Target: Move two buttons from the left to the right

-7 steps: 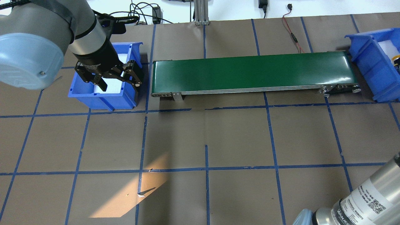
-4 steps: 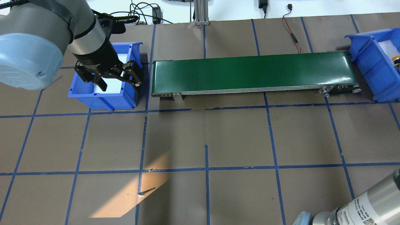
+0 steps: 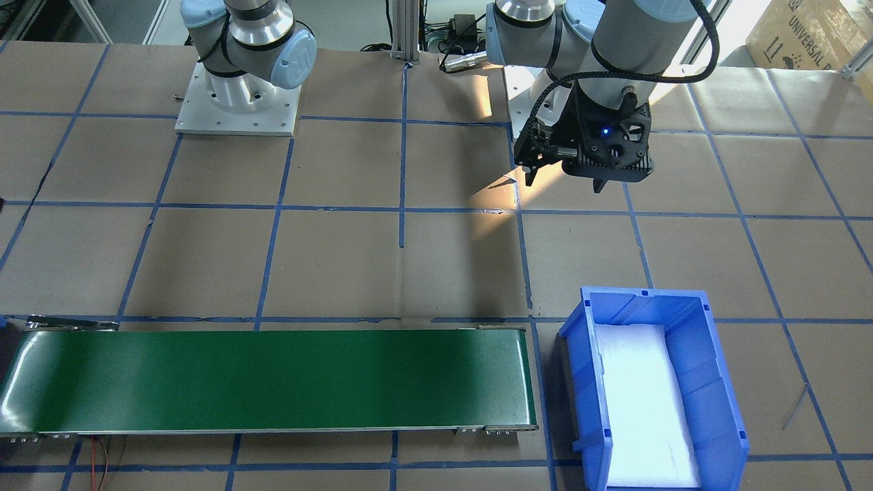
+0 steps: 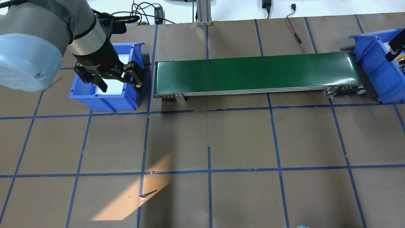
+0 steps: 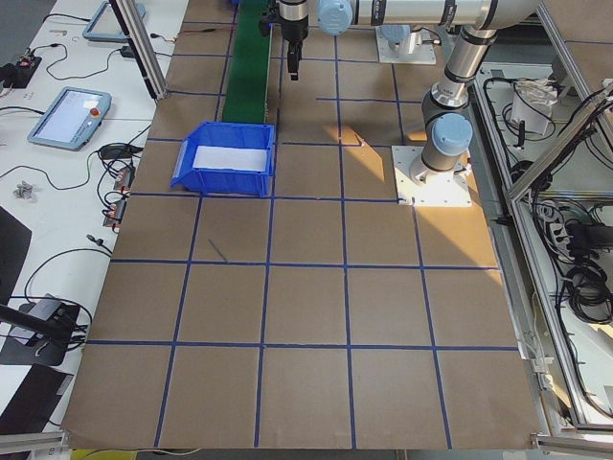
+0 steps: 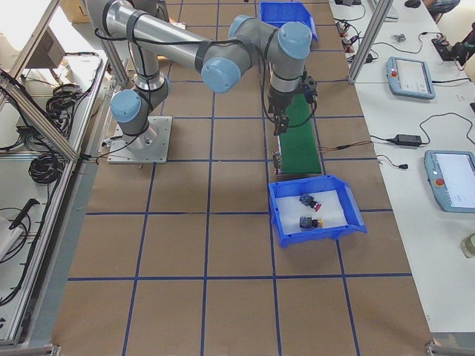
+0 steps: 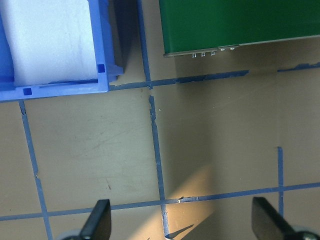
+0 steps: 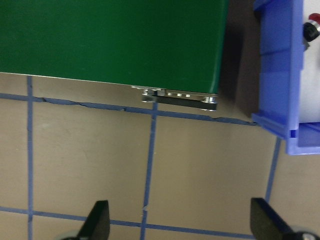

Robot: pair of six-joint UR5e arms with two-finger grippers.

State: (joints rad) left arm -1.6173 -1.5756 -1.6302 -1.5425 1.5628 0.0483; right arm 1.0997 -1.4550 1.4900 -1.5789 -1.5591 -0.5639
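- Both buttons (image 6: 304,222) sat in the right bin (image 6: 315,239); looked done to me.
- My left hand (image 7: 180,201) and right hand (image 8: 180,201) gaped empty, so I'd back off high, clear of the rims.

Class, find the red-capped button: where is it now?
Exterior right view: the red-capped button lies inside the blue bin at the green conveyor's near end, beside the yellow-capped button.

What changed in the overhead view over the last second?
The right arm swung out of that view's lower right corner, and the right claw now shows at its right edge, by the right blue bin. Nothing was gripped or let go. The left claw stays open above the left blue bin, barely shifted. The green conveyor belt and both bins have not moved.
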